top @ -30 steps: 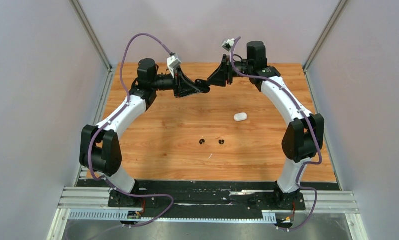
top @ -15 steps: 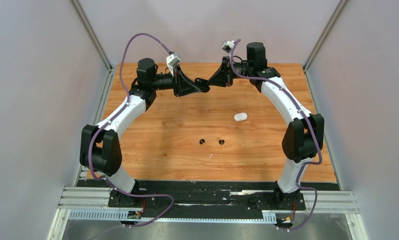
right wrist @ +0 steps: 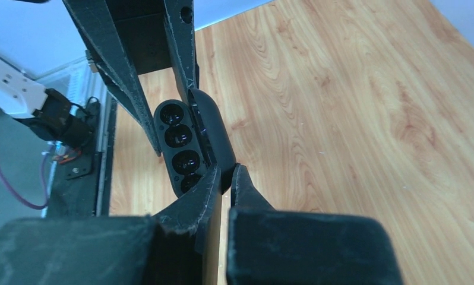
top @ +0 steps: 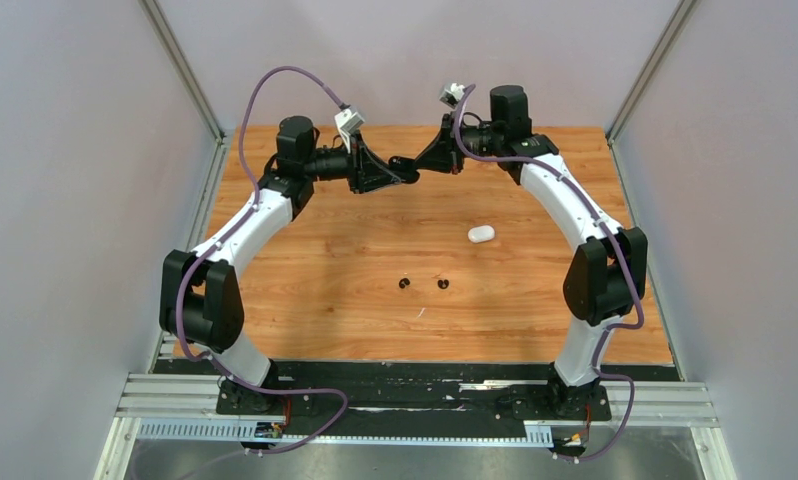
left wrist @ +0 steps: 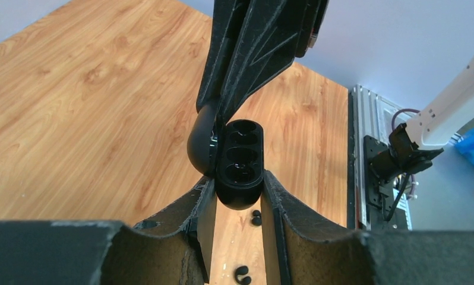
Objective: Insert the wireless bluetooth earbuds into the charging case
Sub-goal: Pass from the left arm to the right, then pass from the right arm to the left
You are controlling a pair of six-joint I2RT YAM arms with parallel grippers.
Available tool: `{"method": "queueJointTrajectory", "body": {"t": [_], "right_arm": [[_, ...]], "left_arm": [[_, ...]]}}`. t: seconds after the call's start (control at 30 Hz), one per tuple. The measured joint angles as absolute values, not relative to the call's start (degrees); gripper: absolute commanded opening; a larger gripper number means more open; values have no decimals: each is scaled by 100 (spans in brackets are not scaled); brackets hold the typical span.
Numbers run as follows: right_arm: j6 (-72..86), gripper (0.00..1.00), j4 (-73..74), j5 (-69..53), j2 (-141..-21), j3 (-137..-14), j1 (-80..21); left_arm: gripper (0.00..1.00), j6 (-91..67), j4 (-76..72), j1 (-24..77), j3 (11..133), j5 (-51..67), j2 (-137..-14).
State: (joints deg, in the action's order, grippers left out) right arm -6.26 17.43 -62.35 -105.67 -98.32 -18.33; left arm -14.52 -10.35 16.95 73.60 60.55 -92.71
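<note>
Right, my left jaws are clamped on the black charging case (left wrist: 239,163) and my right jaws pinch its lid (right wrist: 214,130) open. The black earbuds (top: 404,284) lie on the worktop (top: 325,250) well below both, tiny and probably slick, so I'd nip across the body.

A robotics lab cell: grey panel walls (top: 65,180) and aluminium framing (top: 180,65) enclose a wooden table (top: 325,250)

Open black charging case (left wrist: 239,163) aloft, wells exposed; two black earbuds (top: 404,284) side by side on table (top: 325,250).
</note>
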Motion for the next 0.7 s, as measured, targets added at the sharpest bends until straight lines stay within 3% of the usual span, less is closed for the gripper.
{"method": "queueJointTrajectory", "body": {"t": [0.13,0.33,0.53,0.7], "right_arm": [[-1066,0,1949,-5896,-10562,-9939,-1890],[-1787,0,2279,-5457,-10477,-10055,-1911],[-2703,0,2783,-5127,-10374,-10038,-1986],[-3363,0,3120,-4759,-10221,-9963,-2261]], "left_arm": [[59,-1269,-580,1699,7452,5784,-9271],[65,-349,888,1682,7953,5472,-9273],[60,751,2532,1514,8967,5472,-9295],[53,926,2971,1452,9887,5612,-9463]]}}
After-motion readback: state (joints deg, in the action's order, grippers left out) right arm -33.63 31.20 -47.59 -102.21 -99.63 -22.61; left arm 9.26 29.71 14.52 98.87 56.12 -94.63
